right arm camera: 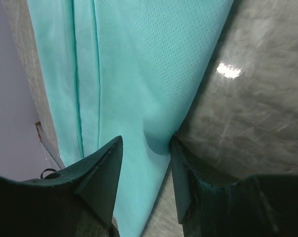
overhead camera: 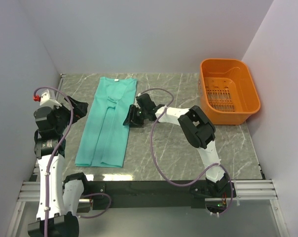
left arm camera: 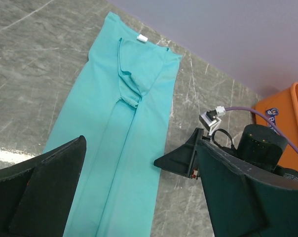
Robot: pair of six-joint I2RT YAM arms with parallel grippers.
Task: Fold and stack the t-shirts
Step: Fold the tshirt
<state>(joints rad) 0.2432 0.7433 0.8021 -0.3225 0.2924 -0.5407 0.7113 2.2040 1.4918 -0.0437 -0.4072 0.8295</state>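
Here, smooth teal t-shirt (overhead camera: 107, 123) folded lengthwise, veined grey marble table (overhead camera: 238, 148)

Teal t-shirt (right arm camera: 139, 74) lying flat with long folds, its edge between the dark jaws of the right gripper (right arm camera: 146, 140), jaws standing apart, grey marble table (right arm camera: 252, 113) beside, lilac wall (right arm camera: 11, 123) at left

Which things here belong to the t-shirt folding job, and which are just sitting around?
Part of the job:
- teal t-shirt, lying in a long strip
- right tool, fingers either side of the shirt's right edge
- left tool, open, left of the shirt

Just lying about:
- orange basket, off to the right, apart from the shirt
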